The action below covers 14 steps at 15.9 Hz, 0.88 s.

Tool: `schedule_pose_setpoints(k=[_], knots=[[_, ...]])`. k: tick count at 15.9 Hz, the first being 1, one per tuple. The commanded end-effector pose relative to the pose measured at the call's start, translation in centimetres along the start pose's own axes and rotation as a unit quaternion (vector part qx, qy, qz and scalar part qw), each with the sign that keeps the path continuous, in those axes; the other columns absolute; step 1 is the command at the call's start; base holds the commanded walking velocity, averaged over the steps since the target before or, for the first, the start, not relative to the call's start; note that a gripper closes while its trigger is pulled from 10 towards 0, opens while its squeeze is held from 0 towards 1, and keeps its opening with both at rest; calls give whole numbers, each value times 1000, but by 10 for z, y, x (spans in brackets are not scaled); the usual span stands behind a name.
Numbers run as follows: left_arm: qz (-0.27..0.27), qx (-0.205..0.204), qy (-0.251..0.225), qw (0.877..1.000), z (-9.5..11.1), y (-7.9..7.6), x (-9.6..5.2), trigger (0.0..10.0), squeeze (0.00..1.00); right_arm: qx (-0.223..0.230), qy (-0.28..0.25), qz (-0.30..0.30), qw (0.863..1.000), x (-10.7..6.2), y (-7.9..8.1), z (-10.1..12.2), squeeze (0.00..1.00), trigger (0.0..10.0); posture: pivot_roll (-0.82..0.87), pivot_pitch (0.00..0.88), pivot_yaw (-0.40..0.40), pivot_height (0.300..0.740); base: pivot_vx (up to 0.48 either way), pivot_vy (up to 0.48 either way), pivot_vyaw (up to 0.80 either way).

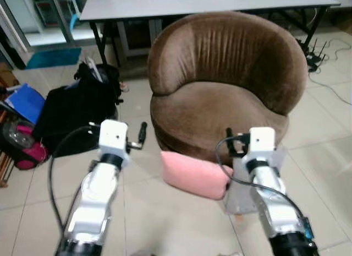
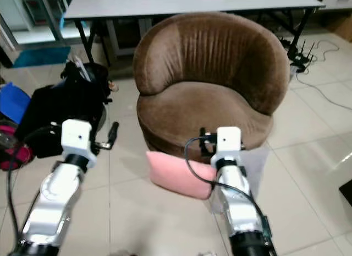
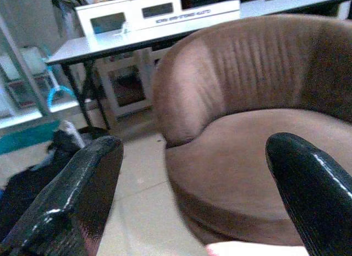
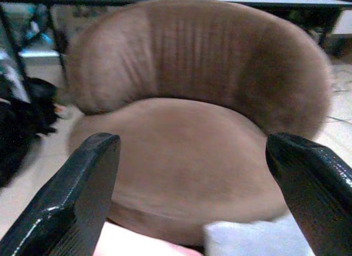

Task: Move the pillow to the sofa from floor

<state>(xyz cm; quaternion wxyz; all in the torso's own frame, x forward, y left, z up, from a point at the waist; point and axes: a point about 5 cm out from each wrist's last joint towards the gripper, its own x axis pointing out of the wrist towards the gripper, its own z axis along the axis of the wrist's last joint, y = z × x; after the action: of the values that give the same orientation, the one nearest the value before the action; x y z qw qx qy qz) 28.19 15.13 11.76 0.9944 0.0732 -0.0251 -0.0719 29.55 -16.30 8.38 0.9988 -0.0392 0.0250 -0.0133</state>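
A pink pillow [image 1: 193,176] lies on the tiled floor, leaning against the front of a round brown sofa chair [image 1: 220,96]. My left gripper [image 1: 141,136] hangs open above the floor just left of the pillow. My right gripper [image 1: 231,141] is open too, held over the pillow's right end and close to the sofa's front edge. In the left wrist view the wide-apart fingers [image 3: 71,201] frame the sofa seat [image 3: 258,179], with a sliver of pillow [image 3: 258,249] below. The right wrist view looks between its fingers [image 4: 66,201] at the sofa [image 4: 187,140] and the pillow's edge [image 4: 137,245].
A grey pillow stands right of the pink pillow, by my right arm. A black bag [image 1: 77,110], a pink bag [image 1: 22,148] and a blue item [image 1: 25,102] sit to the left. A grey table [image 1: 192,3] stands behind the sofa, with cables [image 1: 322,52] at far right.
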Motion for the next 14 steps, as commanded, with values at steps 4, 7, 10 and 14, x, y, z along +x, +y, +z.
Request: schedule_pose_setpoints(k=[4,7,10,14], knots=[[12,24,2,1000,4,3,3,10000,0,2,-2,-14,1000,2,-6,4,0,10000,-22,73,24,740,0,0,0],[6,9,0,1000,4,4,2,10000,0,0,-2,-11,1000,3,-6,5,0,10000,-22,75,21,740,0,0,-406],[-1,0,-3,1000,5,2,1,10000,0,1,1,-12,1000,3,-6,3,0,10000,-22,75,21,740,170,0,-640],[-4,-3,-3,1000,5,2,1,10000,0,-1,-1,-4,1000,2,-3,3,0,10000,-24,74,24,740,262,0,-134]])
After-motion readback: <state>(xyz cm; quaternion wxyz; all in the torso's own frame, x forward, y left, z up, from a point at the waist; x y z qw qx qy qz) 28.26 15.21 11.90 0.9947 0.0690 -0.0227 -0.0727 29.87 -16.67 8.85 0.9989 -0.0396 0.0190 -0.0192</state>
